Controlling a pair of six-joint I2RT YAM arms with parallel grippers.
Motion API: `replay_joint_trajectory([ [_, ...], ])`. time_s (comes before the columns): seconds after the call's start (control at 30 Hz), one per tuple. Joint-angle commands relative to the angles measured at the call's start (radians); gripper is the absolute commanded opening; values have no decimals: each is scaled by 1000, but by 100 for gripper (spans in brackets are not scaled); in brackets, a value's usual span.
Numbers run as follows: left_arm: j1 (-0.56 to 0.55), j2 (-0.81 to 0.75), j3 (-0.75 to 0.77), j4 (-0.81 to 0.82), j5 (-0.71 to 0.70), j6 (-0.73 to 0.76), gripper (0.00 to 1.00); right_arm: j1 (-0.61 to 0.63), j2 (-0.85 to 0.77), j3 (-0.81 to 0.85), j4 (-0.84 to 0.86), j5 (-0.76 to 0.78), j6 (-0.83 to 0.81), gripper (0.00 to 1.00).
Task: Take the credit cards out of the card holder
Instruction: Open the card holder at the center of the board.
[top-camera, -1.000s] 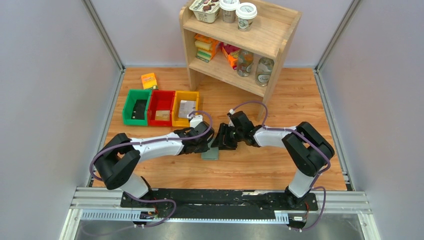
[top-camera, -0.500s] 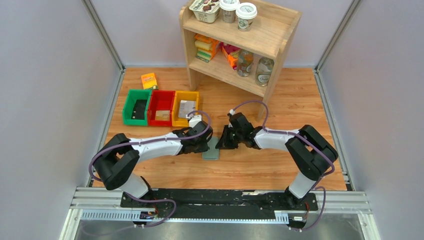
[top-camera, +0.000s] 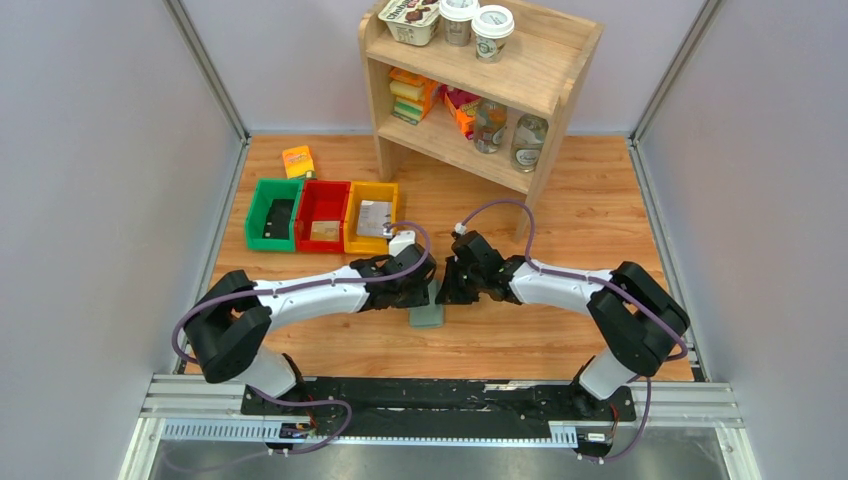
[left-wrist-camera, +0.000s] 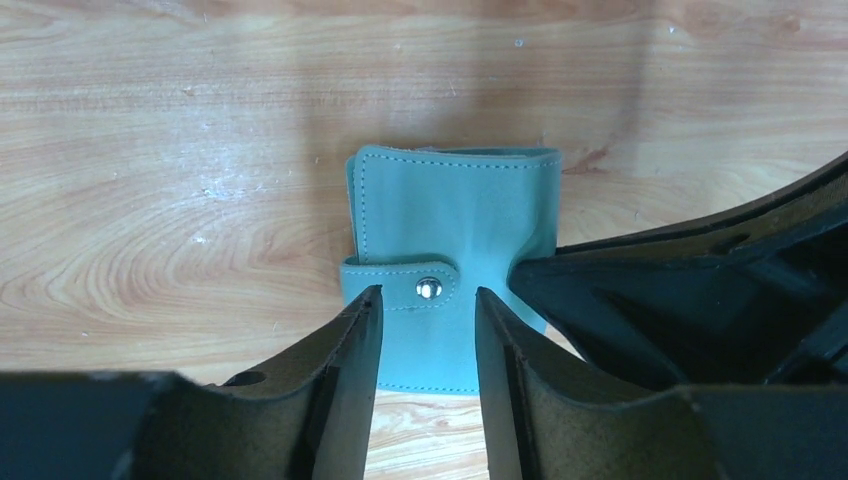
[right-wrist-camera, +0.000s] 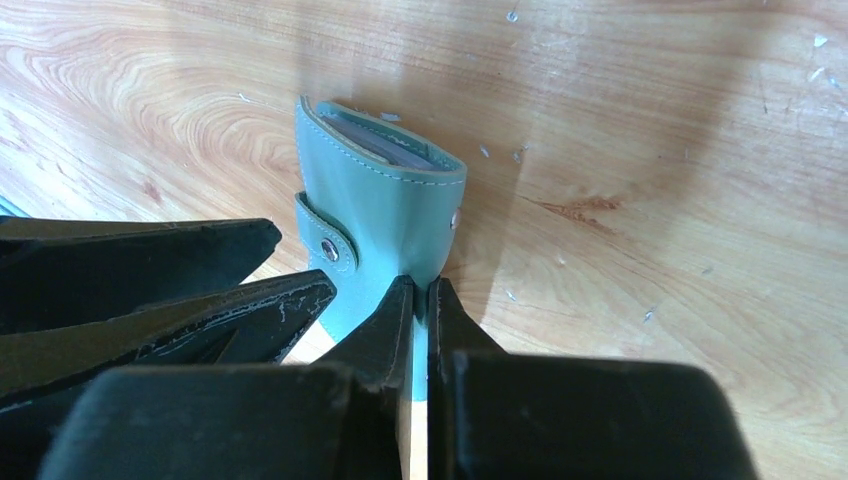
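The card holder (left-wrist-camera: 455, 215) is a sage-green wallet lying on the wooden table, folded, with its side tab snapped over the front. My left gripper (left-wrist-camera: 428, 295) is open just above it, one finger on each side of the snap tab. My right gripper (right-wrist-camera: 420, 288) is shut on the holder's right edge, a thin green strip pinched between its fingers. Grey edges of the credit cards (right-wrist-camera: 380, 143) show inside the holder's far end. From above, the card holder (top-camera: 425, 316) lies under the two meeting grippers, left gripper (top-camera: 427, 292) and right gripper (top-camera: 444, 291).
Green (top-camera: 272, 214), red (top-camera: 322, 215) and yellow (top-camera: 370, 217) bins stand in a row at the back left, with an orange packet (top-camera: 298, 161) behind them. A wooden shelf (top-camera: 478, 80) with jars, cups and packets stands at the back centre.
My right gripper has shut on the card holder's edge. My left gripper has opened. Both grippers have shifted slightly, and the holder has moved with them.
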Motion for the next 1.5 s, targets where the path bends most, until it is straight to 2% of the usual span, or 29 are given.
replay_joint_trajectory([
  [0.0,0,-12,42,-19,-18,-30,48,13,-33,28,-59,55,-27,0],
  [0.47,-23,126,84,-51,48,-12,47,28,-31,39,-53,46,-15,0],
  [0.6,-25,163,91,-88,27,-12,38,31,-40,39,-53,38,-12,0],
  [0.77,-25,165,91,-106,1,-4,7,34,-44,36,-50,35,-16,0],
  [0.83,-26,145,87,-100,-10,2,2,34,-44,33,-50,35,-19,0],
  [1.03,-19,-8,26,-30,-19,26,1,27,-51,23,-56,43,-56,0],
  [1.13,9,-96,-60,18,-12,4,0,16,-54,19,-58,41,-76,0],
  [1.2,29,-186,-127,52,-9,-19,0,13,-56,23,-62,44,-93,2],
  [1.3,43,-234,-211,89,-3,-62,0,11,-48,35,-84,47,-119,7],
  [1.47,46,-245,-326,187,54,-142,0,13,-76,72,-176,95,-161,27],
])
